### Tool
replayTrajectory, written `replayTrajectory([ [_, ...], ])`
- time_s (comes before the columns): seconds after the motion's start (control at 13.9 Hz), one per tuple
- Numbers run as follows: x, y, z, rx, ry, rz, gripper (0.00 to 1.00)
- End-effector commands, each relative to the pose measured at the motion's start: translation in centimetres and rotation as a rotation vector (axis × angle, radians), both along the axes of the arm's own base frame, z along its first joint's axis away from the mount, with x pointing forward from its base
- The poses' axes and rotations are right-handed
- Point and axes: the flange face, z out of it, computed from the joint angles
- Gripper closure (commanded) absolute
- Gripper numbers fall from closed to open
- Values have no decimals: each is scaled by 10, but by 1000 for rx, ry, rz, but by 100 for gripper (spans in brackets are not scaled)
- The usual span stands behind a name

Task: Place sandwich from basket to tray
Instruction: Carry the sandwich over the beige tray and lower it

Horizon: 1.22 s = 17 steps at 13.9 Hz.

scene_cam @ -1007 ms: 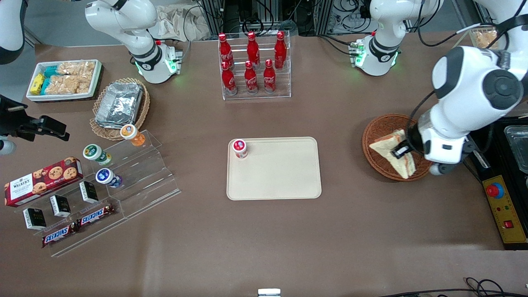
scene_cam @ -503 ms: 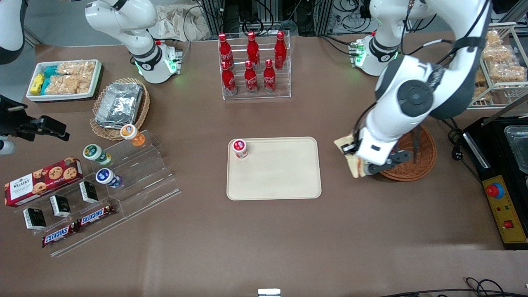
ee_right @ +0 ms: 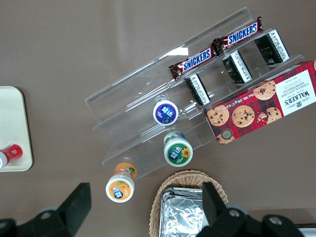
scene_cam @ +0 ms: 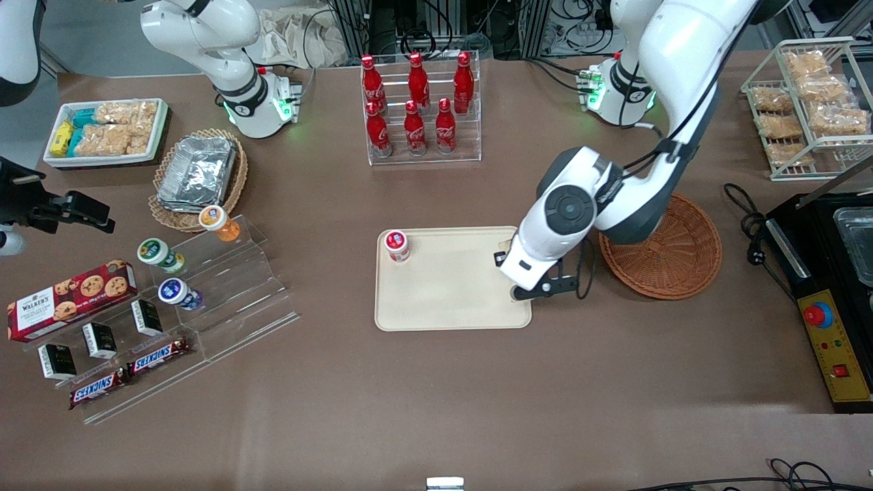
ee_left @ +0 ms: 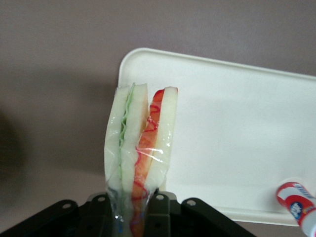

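The gripper (ee_left: 133, 210) hangs over the tray's (scene_cam: 443, 300) edge nearest the basket (scene_cam: 675, 259), jaws pinching the sandwich (ee_left: 140, 143) upright. It probably wants carrying inward, clear of the small red-capped jar (scene_cam: 396, 245), then lowering before release.

Stepped clear rack (ee_right: 163, 94) on the brown worktop (ee_right: 74, 44) carrying chocolate bars (ee_right: 217, 47), small cups (ee_right: 165, 111) and a biscuit box (ee_right: 261, 106); foil containers in a wicker basket (ee_right: 192, 210); tray (ee_right: 12, 126) corner bearing a red-capped cup (ee_right: 10, 153).
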Motion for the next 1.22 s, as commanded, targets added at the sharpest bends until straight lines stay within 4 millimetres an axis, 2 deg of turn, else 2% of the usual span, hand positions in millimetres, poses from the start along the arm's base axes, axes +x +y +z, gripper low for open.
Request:
replayTrajectory([
  [0.0, 7, -10, -23, 1, 3, -13, 74],
  [0.22, 2, -11, -61, 50, 16, -63, 74],
  [0.43, 3, -17, -83, 28, -1, -76, 73],
  [0.5, 3, -18, -84, 37, -10, -89, 59],
  [0.65, 3, -18, -85, 42, -12, -93, 0],
  [0.72, 5, -19, -82, 38, -17, -84, 0],
  [0.86, 23, -19, -52, 27, -48, -61, 0],
  [0.93, 25, -15, -40, 55, -36, -65, 0],
  [1.15, 40, -4, 21, 101, -46, -47, 0],
])
